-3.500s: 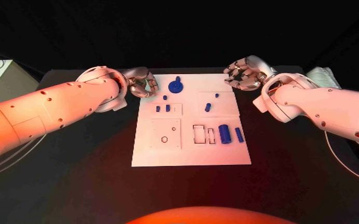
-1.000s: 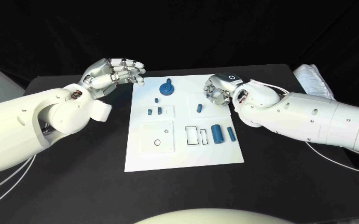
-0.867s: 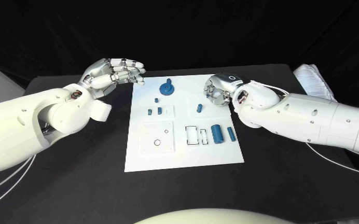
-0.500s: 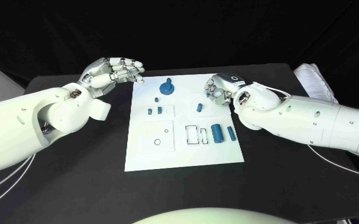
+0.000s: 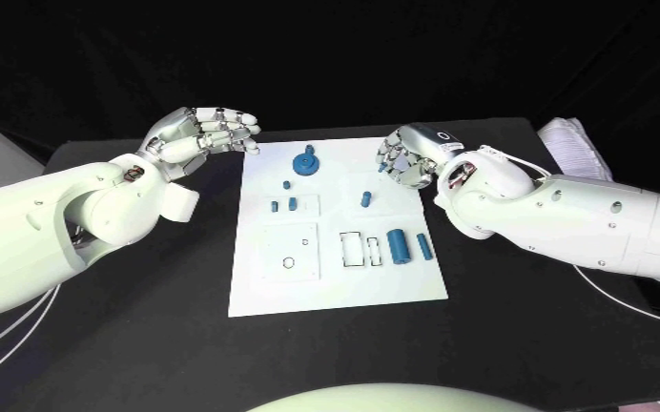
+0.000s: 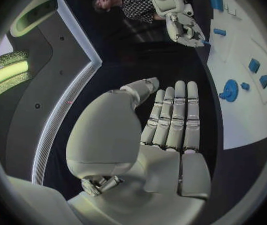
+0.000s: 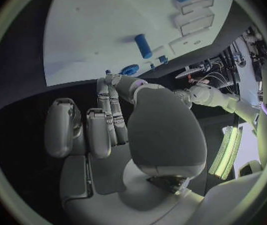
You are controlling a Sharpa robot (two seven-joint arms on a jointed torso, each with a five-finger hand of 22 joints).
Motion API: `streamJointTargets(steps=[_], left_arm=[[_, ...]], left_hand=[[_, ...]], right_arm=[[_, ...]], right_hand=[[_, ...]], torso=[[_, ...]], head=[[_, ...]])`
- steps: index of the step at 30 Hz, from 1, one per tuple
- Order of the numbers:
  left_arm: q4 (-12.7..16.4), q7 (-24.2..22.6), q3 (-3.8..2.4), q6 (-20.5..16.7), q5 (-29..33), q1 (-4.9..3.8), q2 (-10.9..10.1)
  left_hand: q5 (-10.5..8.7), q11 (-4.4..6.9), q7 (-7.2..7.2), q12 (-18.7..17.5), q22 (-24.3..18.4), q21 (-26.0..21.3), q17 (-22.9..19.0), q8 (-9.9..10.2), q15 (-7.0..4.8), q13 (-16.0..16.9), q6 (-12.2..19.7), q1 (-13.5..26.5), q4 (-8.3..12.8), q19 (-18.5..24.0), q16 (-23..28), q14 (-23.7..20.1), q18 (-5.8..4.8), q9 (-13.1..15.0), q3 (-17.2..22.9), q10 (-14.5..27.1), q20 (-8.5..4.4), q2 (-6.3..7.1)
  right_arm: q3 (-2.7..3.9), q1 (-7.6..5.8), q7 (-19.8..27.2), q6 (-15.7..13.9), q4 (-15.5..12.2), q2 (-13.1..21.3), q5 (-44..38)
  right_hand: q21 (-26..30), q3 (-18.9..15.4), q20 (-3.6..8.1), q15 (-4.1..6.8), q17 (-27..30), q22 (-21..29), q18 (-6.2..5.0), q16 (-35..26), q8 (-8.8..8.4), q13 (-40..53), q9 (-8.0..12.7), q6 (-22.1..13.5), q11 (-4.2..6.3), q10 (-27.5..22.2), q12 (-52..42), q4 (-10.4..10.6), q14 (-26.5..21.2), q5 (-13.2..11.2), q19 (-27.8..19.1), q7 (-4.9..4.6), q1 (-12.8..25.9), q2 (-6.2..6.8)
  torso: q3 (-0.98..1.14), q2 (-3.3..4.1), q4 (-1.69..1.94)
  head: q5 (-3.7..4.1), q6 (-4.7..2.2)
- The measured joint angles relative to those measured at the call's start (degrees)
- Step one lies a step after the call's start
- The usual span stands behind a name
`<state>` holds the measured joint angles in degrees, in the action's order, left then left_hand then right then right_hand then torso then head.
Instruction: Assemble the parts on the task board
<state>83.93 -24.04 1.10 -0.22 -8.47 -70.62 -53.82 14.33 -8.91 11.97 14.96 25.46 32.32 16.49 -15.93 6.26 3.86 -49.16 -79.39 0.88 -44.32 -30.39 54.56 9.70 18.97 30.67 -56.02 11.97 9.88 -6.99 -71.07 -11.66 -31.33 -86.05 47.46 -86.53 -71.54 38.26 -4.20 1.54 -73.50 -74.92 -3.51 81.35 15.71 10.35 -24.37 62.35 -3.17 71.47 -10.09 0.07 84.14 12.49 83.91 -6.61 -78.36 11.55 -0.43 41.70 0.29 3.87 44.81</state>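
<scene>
Left robot hand [image 5: 206, 133] hovers over the black desk [image 5: 124, 317] just off the task board [image 5: 337, 269], fingers stretched out, holding nothing. Right robot hand [image 5: 408, 157] hangs at the board's opposite far side, fingers bent inward, a small blue peg in its grasp. Nearest it lies another small blue peg [image 5: 366, 198]; farther toward the robot, a thick blue cylinder [image 5: 398, 246] and a slimmer blue bar [image 5: 423, 246] rest side by side. Between the two robot hands sits the blue gear [image 5: 305, 161]; nearer the robot, toward the left robot hand's side, two little blue blocks [image 5: 285, 206].
</scene>
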Motion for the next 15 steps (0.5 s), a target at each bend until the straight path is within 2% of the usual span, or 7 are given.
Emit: streamJointTargets(steps=[7,15], left_arm=[[-0.2,0.0,0.0,0.0,0.0,0.0,-0.1],[-0.2,0.0,0.0,0.0,0.0,0.0,0.0]], left_hand=[[0.0,0.0,0.0,-0.2,0.0,0.0,0.0,0.0,0.0,0.0,0.0,0.0,0.0,0.0,0.0,0.0,0.0,-0.1,0.0,0.0,0.0,0.0],[0.0,-0.22,0.0,-0.2,0.1,0.0,0.1,0.2,0.0,0.0,0.0,0.0,0.3,0.0,0.0,0.0,0.0,-0.1,0.1,0.2,0.0,0.0]], right_arm=[[0.08,-0.22,0.1,-0.4,-4.2,1.1,2.6],[0.02,0.08,0.3,-0.2,-8.7,-0.6,3.0]], right_hand=[[0.0,0.0,0.0,0.0,0.0,0.0,0.0,0.0,-0.05,-0.1,0.0,-0.1,0.01,0.0,0.0,0.0,0.0,-0.1,0.0,0.05,0.0,0.0],[0.0,0.3,0.0,0.0,0.0,0.0,0.0,0.0,-0.22,-0.1,-0.2,0.0,-0.08,0.3,0.5,-0.3,0.0,-0.9,0.0,-0.04,0.0,0.0]], torso=[[-0.01,0.0,0.01],[0.01,0.02,0.06]], head=[[-0.29,-0.08],[-1.79,0.18]])
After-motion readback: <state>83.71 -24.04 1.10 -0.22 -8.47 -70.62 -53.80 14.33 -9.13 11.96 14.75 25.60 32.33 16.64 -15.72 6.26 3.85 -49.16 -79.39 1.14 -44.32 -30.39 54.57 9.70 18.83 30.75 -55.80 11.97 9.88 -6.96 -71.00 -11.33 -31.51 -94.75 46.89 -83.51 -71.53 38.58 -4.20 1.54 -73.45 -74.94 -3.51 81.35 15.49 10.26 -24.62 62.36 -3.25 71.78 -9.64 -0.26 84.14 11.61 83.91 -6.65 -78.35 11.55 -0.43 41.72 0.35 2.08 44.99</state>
